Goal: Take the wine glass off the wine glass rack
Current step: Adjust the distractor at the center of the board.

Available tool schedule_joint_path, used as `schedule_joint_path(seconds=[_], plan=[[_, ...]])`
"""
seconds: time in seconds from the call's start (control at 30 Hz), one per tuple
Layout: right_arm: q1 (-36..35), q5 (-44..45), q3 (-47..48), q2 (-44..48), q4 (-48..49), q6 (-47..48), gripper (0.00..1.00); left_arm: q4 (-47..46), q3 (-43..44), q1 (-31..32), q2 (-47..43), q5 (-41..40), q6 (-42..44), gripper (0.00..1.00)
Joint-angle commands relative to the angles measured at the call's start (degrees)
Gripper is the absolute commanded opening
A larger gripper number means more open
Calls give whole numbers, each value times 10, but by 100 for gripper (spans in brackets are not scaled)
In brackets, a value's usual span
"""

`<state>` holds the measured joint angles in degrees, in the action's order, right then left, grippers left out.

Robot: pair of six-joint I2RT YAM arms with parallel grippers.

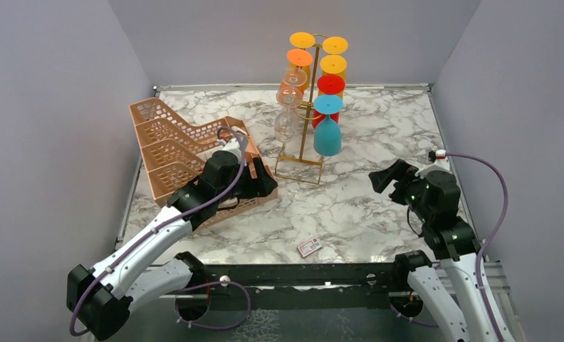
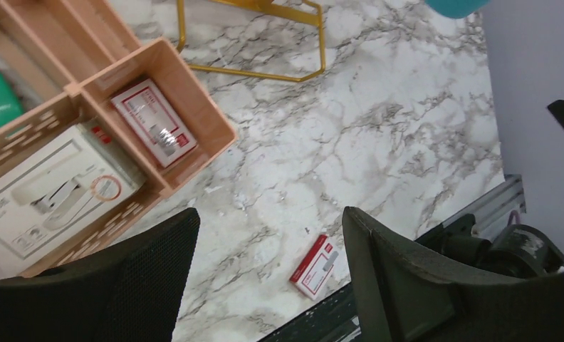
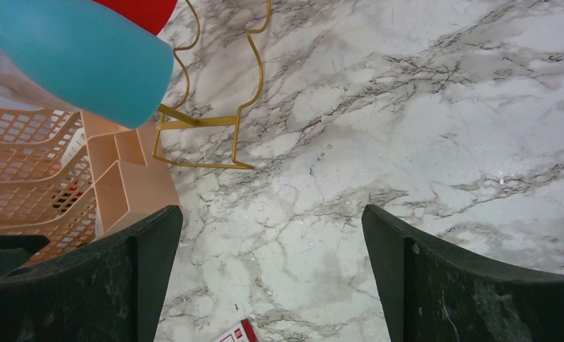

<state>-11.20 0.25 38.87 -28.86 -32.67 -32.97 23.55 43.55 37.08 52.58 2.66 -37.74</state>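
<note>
**No glass is off the rack yet**

The blue wine glass point(image 1: 327, 137) hangs upside down, lowest on the gold wine glass rack point(image 1: 307, 121), at the back of the tabletop point(image 1: 386, 121). The other glasses point(image 1: 332, 65) hang there too. The right claw point(image 3: 270, 214) is wide and empty, near the blue one but not touching. The left claw point(image 2: 265, 217) is wide and empty, by the peach tray point(image 1: 172, 142). Reaching, grabbing and lifting are all left to do.
</note>
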Motion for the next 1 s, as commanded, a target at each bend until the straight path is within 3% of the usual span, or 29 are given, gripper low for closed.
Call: schedule_joint_path(seconds=[0.0, 0.27, 0.47, 0.7, 0.97], plan=[[-3, 3, -14, -4, 16, -3, 100, -80, 27, -2, 53, 24, 9, 79], [-3, 20, -11, -8, 4, 7, 99, -190, 15, -2, 172, -36, -6, 78], [-3, 23, -8, -8, 0, 11, 99, -116, 14, -2, 207, -107, -8, 76], [-3, 22, -14, -13, 5, 11, 99, -38, -61, -11, 111, -177, -34, 77], [-3, 13, -15, -16, 6, 8, 99, 40, -97, -82, 0, -197, -24, 80]])
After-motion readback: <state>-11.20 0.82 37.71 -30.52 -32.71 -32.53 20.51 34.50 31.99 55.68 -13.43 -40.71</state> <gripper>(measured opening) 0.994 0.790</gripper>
